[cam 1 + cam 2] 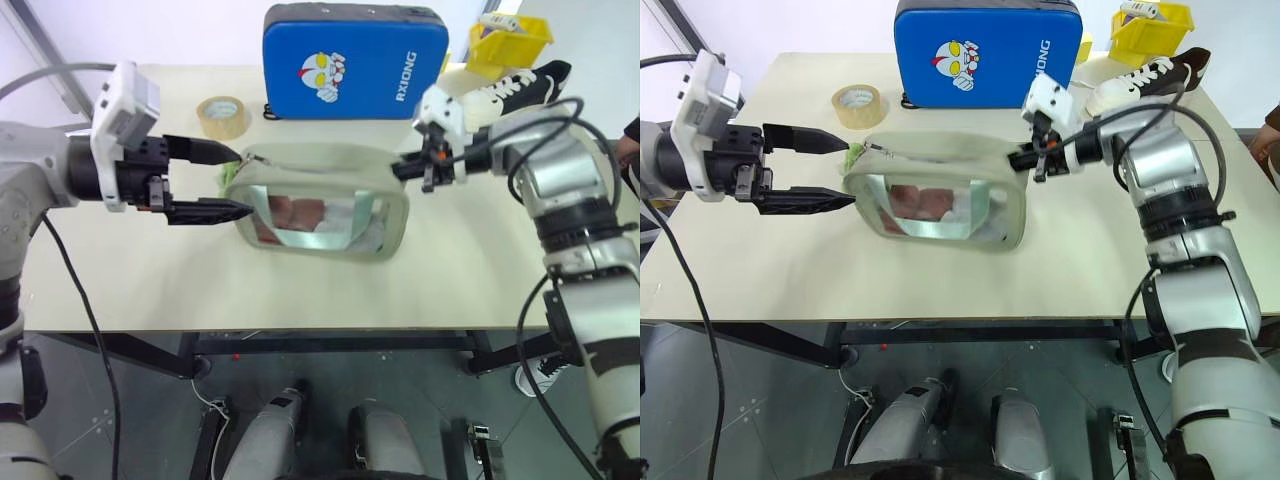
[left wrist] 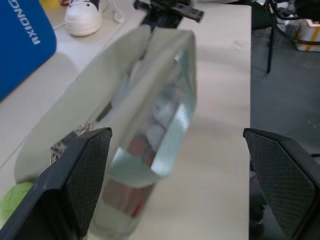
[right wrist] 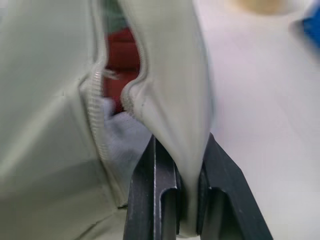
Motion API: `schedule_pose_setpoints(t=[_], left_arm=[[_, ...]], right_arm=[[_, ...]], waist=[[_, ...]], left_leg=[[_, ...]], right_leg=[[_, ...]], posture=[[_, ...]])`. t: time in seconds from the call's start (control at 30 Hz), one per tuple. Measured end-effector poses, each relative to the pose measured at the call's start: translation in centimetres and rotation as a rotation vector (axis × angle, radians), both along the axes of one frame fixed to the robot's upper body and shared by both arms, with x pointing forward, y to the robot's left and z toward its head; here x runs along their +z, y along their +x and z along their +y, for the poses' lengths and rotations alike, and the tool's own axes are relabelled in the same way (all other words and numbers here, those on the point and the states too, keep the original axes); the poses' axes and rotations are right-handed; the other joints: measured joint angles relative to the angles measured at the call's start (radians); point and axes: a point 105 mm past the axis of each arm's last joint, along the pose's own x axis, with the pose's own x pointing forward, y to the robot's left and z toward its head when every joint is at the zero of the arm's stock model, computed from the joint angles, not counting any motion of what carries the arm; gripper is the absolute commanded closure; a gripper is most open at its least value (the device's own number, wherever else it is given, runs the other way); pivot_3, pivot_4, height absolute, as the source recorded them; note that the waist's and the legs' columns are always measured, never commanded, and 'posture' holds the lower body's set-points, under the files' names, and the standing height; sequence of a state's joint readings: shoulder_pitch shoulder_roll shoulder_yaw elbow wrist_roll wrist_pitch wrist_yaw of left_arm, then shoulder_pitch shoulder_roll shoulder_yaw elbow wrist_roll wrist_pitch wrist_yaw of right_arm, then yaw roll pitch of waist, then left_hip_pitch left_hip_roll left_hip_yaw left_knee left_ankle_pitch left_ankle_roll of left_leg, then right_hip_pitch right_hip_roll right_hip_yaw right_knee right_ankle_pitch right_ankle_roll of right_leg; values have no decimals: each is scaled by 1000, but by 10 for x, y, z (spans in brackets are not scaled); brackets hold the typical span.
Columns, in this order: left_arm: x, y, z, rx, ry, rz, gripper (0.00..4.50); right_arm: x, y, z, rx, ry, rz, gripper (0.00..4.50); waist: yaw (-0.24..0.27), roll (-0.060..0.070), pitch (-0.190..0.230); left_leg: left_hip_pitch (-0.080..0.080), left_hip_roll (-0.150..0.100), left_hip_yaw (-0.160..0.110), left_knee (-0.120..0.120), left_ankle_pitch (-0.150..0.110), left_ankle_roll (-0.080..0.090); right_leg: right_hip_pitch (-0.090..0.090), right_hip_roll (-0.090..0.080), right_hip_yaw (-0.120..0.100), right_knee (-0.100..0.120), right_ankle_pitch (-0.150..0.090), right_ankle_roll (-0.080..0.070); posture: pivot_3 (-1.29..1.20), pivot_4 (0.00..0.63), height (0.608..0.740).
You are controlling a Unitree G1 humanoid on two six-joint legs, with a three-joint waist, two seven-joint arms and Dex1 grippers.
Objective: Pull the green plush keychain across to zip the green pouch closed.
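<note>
Two grippers are flanking the green pouch [image 1: 318,203], which is standing on its long edge near the middle of the desk [image 1: 150,280], its clear window facing the near edge and showing red and white contents. The right gripper [image 3: 186,200] is pinching a fold of the pouch's fabric at the end nearer the desk's right edge; in the right wrist view its two black fingers are closed on that fold, with the zipper teeth gaping apart just beyond it over something red. The left gripper [image 1: 228,182] is hovering at the pouch's opposite end with its fingers spread wide, one above and one below the corner, not touching the fabric as far as the head views show. The green plush keychain [image 1: 854,155] is sitting at that same end of the pouch, between the spread fingers; it is peeking out as a lime-green tuft, so its exact shape is hard to make out. A tape roll [image 1: 222,116] is lying toward the far edge, beside a blue case [image 1: 352,62] standing upright there.
</note>
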State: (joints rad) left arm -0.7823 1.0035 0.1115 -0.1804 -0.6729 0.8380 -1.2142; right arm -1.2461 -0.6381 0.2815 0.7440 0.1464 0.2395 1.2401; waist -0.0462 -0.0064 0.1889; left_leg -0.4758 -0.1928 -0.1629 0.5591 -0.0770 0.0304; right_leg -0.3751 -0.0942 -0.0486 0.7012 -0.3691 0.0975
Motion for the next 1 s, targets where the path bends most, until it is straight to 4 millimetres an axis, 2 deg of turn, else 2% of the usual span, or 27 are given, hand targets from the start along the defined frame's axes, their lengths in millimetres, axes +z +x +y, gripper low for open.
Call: schedule_pose_setpoints(t=[0.1,0.17,0.3,0.43,0.67,0.8,0.87,0.93,1.0], left_arm=[[0,3,1,16,-7,0,0],[1,4,0,19,-8,-7,0],[1,5,-2,15,-17,-21,0],[1,6,-1,23,-19,-24,0],[2,11,6,64,-20,-22,0],[3,14,9,95,-20,-39,0],[3,18,11,119,-28,-41,0],[3,22,16,151,-40,-35,0],[3,26,21,175,-46,-42,0]], right_arm=[[3,13,4,-17,-25,-65,4480],[-4,18,4,-27,-47,-77,4480],[-27,23,-7,-58,-88,-45,2780],[-29,26,-21,-100,-134,-74,787],[15,17,-71,-172,-233,-171,787],[38,13,-85,-225,-202,-199,787],[49,8,-78,-191,-131,-173,787],[57,-3,-50,-69,-38,-132,787],[48,-17,-19,54,18,-81,787]], waist=[[0,0,0],[1,0,0],[0,0,0],[-1,1,0],[1,1,1],[0,1,1],[-4,1,1],[-12,1,1],[-17,0,0]], left_leg=[[0,0,0,-1,1,0],[1,0,0,-1,2,-1],[4,1,0,-1,2,-3],[5,1,0,-3,2,-4],[7,1,1,-4,1,-4],[8,1,3,-7,1,-3],[10,1,3,-9,1,-3],[11,2,4,-10,0,-1],[12,2,4,-13,0,-1]], right_leg=[[0,1,1,0,0,0],[0,2,3,0,0,0],[1,6,11,1,0,0],[1,7,13,2,0,0],[1,7,15,1,0,0],[1,6,17,1,0,0],[1,5,19,1,0,0],[1,5,20,1,0,0],[1,5,20,1,0,-1]], posture=[[0,150,740],[0,150,740],[0,150,740],[0,150,740],[0,150,740],[0,150,740],[0,150,740],[0,150,740],[0,150,740]])
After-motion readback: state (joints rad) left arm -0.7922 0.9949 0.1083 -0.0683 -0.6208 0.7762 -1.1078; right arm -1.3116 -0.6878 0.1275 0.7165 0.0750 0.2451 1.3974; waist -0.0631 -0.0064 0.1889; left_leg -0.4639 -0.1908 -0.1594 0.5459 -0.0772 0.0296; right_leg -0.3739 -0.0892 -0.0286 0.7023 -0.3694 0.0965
